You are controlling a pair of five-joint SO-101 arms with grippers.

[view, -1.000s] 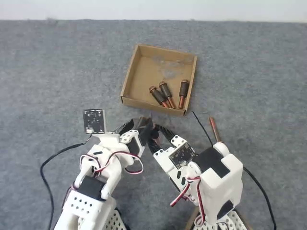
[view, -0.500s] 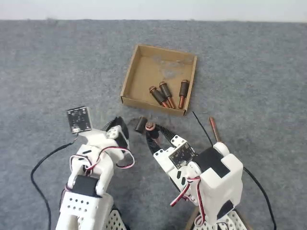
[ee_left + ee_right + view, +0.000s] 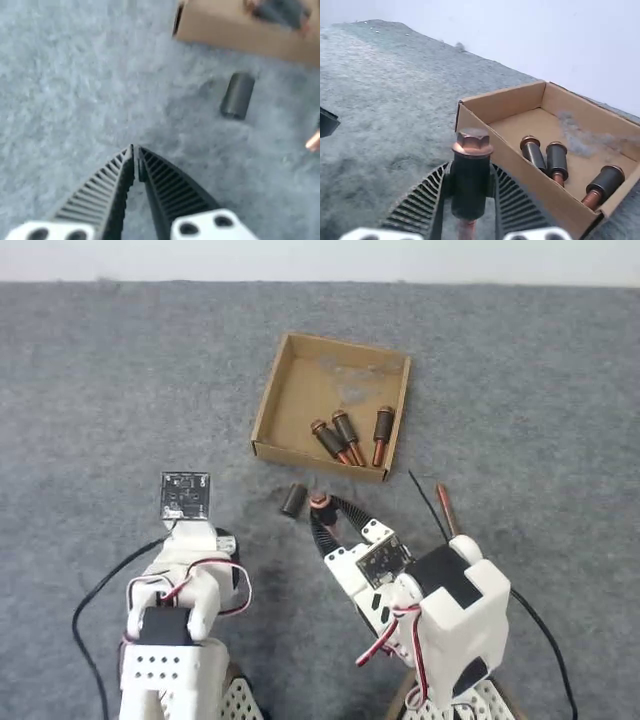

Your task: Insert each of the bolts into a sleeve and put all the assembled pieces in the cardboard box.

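Right end effector [image 3: 470, 172] clamping sleeved bolt [image 3: 471, 186], loose sleeve [image 3: 293, 500] beside, box [image 3: 318, 458] ahead

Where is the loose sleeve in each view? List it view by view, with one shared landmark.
High view: the loose sleeve lies on the carpet before the cardboard box, beside the right gripper holding an assembled piece.
Left wrist view: loose sleeve beyond the left gripper, short of the cardboard box.
Right wrist view: likely its dark end, cut by the frame edge.
Shared landmark: the cardboard box.
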